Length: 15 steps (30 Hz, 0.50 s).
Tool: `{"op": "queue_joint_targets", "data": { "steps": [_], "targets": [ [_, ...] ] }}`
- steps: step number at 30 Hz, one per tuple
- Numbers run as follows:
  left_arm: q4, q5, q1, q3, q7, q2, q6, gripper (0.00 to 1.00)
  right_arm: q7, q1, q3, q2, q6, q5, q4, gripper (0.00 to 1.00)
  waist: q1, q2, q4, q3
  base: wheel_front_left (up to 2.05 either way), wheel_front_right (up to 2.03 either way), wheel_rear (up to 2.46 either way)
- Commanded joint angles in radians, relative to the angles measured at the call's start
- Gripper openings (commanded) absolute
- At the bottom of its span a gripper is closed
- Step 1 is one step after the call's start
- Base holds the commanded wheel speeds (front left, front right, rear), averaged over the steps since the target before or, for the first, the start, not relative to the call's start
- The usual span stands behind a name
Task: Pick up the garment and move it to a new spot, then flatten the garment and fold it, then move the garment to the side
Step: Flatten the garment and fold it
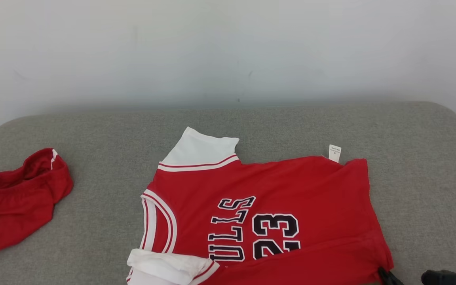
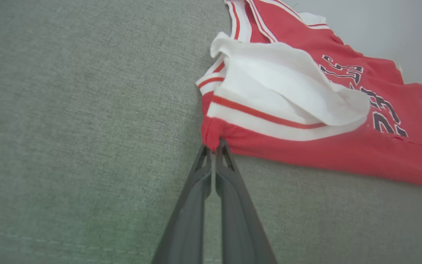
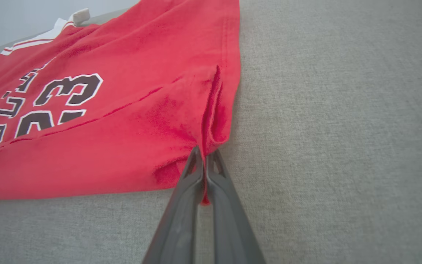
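1. gripping the red jersey [image 2: 324,154] at its fingertips, the left hand [image 2: 214,146] is clamped just below the white sleeve [image 2: 288,84].
2. the right hand [image 3: 204,153] is clamped on the hem corner [image 3: 216,128]; the jersey spreads ahead of it.

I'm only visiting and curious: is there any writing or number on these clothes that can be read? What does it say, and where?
"23": dark numerals edged in white, on the red jersey.
"ULLS": dark letters beside that number on the same jersey; the word's start is hidden.
The white tag at the jersey's edge: print too small to read.
The red shorts: no text to be seen.
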<state>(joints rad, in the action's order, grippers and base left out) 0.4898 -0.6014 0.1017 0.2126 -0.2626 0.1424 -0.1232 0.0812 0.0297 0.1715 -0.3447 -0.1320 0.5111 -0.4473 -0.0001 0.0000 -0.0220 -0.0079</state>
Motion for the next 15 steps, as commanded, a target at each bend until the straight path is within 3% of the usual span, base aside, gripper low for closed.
{"op": "queue_joint_targets", "data": {
  "steps": [1, 8, 9, 10, 11, 15],
  "targets": [
    [-0.008, 0.003, 0.019, -0.009, -0.002, 0.0, 0.004, 0.0, -0.008, 0.028, -0.018, -0.011, 0.003, 0.011, 0.014, 0.0, 0.0001, 0.0, 0.013, -0.004, 0.0, 0.0, 0.0],
    [0.02, 0.018, -0.001, -0.013, -0.002, -0.004, 0.002, 0.0, -0.054, 0.08, -0.052, 0.02, 0.003, 0.003, 0.061, 0.0, 0.0001, 0.0, 0.023, -0.006, 0.0, 0.0, 0.0],
    [0.023, 0.028, -0.007, -0.015, -0.002, -0.003, 0.004, 0.11, -0.056, 0.081, -0.054, 0.024, 0.003, -0.007, 0.061, 0.03, 0.0001, 0.0, 0.022, -0.007, 0.0, 0.0, 0.0],
    [0.023, 0.035, -0.01, -0.017, -0.002, -0.005, 0.007, 0.88, -0.059, 0.081, -0.059, 0.028, 0.003, -0.014, 0.063, 0.67, 0.0001, 0.0, 0.021, -0.007, 0.0, 0.0, 0.0],
    [0.019, 0.036, -0.012, -0.022, -0.002, -0.009, 0.007, 1.0, -0.051, 0.079, -0.08, 0.037, 0.003, -0.02, 0.063, 1.0, 0.0001, 0.0, 0.02, -0.006, 0.0, 0.0, 0.0],
    [-0.036, 0.061, -0.014, -0.064, -0.002, -0.016, 0.003, 1.0, -0.02, 0.062, -0.134, 0.065, 0.003, -0.07, 0.091, 1.0, 0.0001, 0.0, 0.016, -0.003, 0.0, 0.0, 0.0]
  ]
}}
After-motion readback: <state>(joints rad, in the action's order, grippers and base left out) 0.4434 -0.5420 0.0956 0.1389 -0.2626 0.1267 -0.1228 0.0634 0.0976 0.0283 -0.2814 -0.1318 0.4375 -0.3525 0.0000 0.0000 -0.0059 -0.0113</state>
